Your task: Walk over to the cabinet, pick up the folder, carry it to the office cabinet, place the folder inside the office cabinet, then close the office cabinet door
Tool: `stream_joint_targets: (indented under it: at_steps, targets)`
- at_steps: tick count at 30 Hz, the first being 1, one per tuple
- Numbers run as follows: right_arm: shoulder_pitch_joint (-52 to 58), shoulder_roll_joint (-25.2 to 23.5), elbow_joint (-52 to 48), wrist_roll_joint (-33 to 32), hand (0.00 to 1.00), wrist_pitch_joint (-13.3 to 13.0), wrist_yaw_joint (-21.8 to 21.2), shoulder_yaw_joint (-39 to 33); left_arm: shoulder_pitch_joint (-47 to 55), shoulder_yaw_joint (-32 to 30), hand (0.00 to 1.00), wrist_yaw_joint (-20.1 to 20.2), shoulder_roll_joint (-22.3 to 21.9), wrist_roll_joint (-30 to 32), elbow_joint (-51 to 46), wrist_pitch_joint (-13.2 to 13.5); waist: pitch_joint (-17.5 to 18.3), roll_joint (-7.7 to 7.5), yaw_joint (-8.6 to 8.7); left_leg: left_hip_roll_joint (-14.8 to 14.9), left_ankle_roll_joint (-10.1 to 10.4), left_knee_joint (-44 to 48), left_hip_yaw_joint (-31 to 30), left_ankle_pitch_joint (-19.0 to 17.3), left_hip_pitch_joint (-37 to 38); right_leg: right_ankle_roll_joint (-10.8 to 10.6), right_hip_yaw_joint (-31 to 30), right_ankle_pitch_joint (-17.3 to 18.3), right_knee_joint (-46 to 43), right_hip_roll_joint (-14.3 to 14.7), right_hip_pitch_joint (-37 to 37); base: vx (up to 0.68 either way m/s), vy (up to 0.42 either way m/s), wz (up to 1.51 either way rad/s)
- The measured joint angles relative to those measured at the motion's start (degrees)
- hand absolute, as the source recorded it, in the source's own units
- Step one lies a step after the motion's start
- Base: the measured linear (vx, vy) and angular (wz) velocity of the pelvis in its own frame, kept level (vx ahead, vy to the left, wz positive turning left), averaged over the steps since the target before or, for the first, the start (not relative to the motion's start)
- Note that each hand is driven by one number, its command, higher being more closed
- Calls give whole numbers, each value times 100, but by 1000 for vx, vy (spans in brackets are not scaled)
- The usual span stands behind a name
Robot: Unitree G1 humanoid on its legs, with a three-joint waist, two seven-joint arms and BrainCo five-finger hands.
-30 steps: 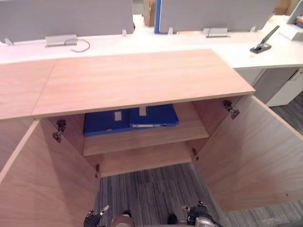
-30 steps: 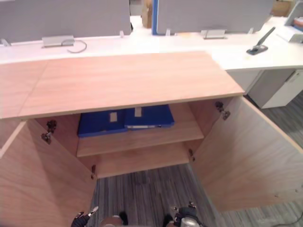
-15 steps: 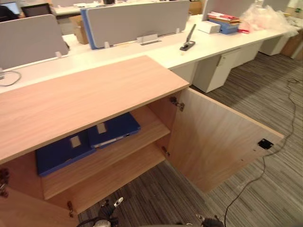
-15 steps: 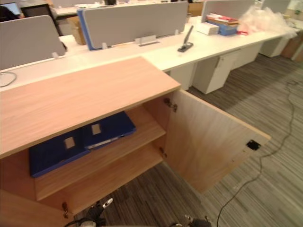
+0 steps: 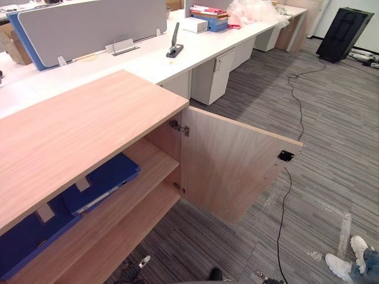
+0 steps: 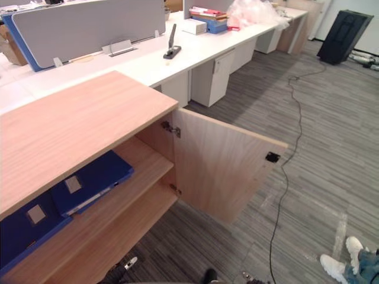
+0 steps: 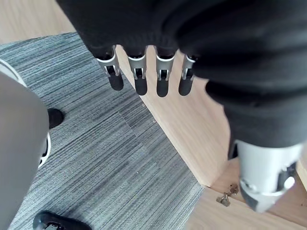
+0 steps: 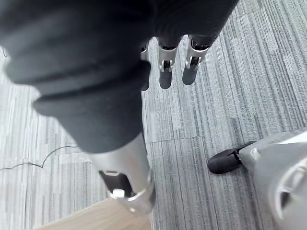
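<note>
Two blue folders lie flat on the upper shelf of the wooden cabinet [image 5: 77, 124]: one [image 5: 100, 180] near the middle of the shelf, the other [image 5: 26, 236] further left. The cabinet's right door [image 5: 231, 165] stands wide open. My left hand [image 7: 140, 76] hangs over the grey carpet beside a wooden panel, fingers straight, holding nothing; its fingertip also peeks in at the bottom edge [image 5: 142, 261] of the left eye view. My right hand [image 8: 165, 72] hangs over the carpet as well, with straight fingers and nothing in it. Both hands are low and apart from the folders.
Behind the cabinet runs a long white desk [image 5: 148, 59] with grey dividers, a black stapler [image 5: 173, 47] and stacked items. A white drawer unit [image 5: 210, 74] stands beneath it. A black case [image 5: 343, 32] leans far right. A person's white shoes [image 5: 346, 260] show at lower right.
The camera has swung to the right, so the cabinet sits further left and more floor shows. The folders have not moved on the shelf. Both hands stay low.
</note>
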State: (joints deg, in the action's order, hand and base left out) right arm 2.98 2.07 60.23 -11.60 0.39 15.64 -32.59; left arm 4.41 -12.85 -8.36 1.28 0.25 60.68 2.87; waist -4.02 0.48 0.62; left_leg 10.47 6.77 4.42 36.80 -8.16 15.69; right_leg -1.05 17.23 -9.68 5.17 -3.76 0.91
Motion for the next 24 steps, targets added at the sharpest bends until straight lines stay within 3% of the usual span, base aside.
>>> stream_joint_targets:
  at_steps: [4,10,16,21,24]
  targets:
    - [-319,393,-335,-73,0,3,13,-240,0,269,0,68,111,52,-68,-9,-83,34,0,-107,48,-7,32,-144,-3,-58,-196,-71,4,-41,-120,-52,43,-24]
    - [-1146,1446,-1111,-70,0,-83,30,-232,102,527,0,196,306,222,-190,-6,-147,142,50,-207,41,-15,-120,-155,-87,-122,-339,-176,1,-90,-283,2,-5,-13]
    - [-2368,2496,-381,-329,0,-214,33,-457,189,629,0,307,309,218,-239,-1,-204,277,71,-213,40,-39,-374,-154,-148,-124,-229,-178,-33,-124,-288,6,-35,8]
    - [-3363,2977,340,-577,0,-200,-35,-413,382,742,0,328,351,141,-287,30,-230,380,73,-233,39,-95,-669,-152,-159,-125,-30,-182,-32,-188,-195,-40,-27,22]
    - [-3968,3130,585,-579,0,-193,-105,-322,539,760,0,341,355,48,-287,36,-258,413,-19,-273,18,-102,-796,-138,-189,-120,-2,-197,-29,-228,-194,-75,-29,9]
